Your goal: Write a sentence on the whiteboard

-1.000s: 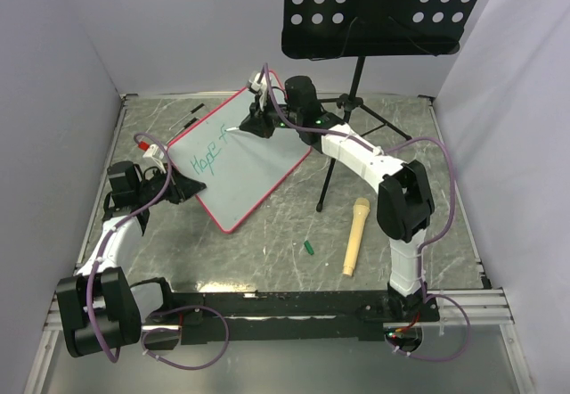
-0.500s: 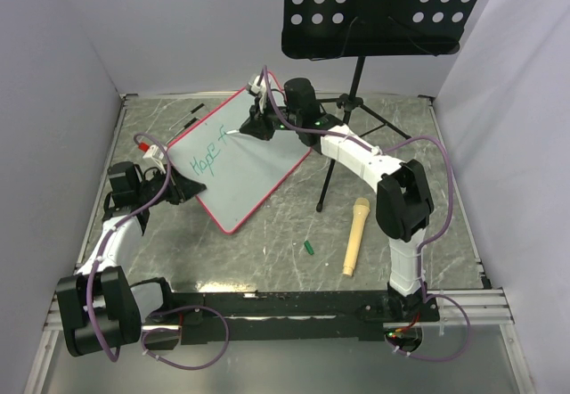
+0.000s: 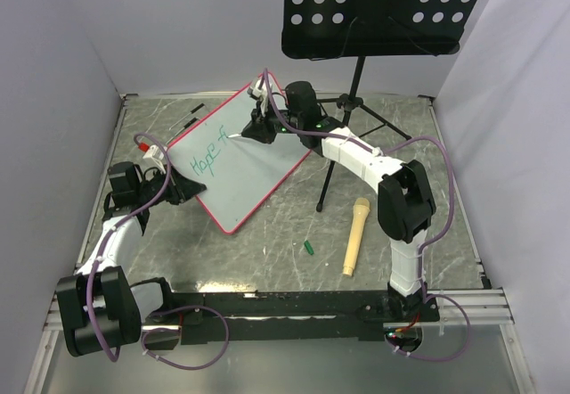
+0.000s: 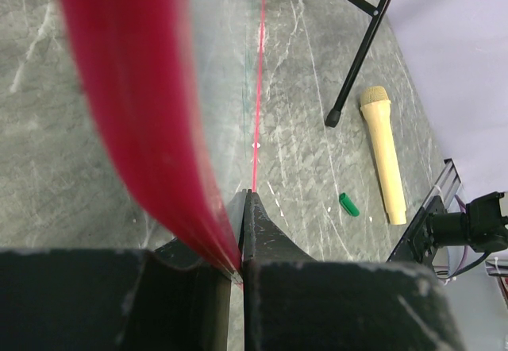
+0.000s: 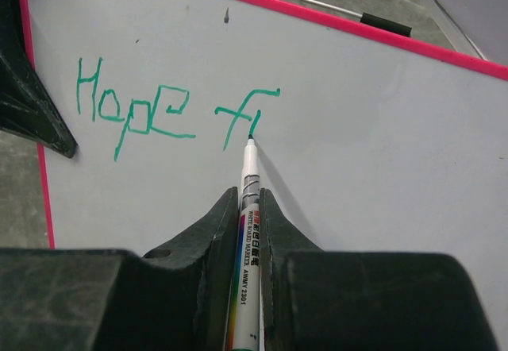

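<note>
Left hand (image 4: pixel 240 265): shut tight on the pink-red frame of the whiteboard (image 3: pixel 245 167), at the board's left edge, left of centre in the top view. The left arm reaches forward above the tabletop (image 3: pixel 267 260), from its base to the board. My read is that this clamp is what steadies your strokes, so don't let it slacken.

The board sits diagonally, left of centre, in the far half of the tabletop. It is tilted, not flat.

Sentence (image 5: pixel 151 109): "Hope f" in teal so far. The tip of the marker (image 5: pixel 248 168) touches the surface just right of the f's stem.

For the next letter:
- Use light pressure and short strokes.
- Match the height of "Hope" and hold its baseline.
- There is plenty of white board to the right.

Right hand (image 5: pixel 246 202): nearly closed, pinching the marker barrel, with the tip projecting ahead. The right arm stretches from the lower right of the frame up to the board's far edge, wrist pitched down.

The forearm runs just beside the music stand pole (image 3: pixel 343 144), so mind that. The green cap (image 3: pixel 309 248) and the microphone (image 3: pixel 354 235) lie well apart from the work.
</note>
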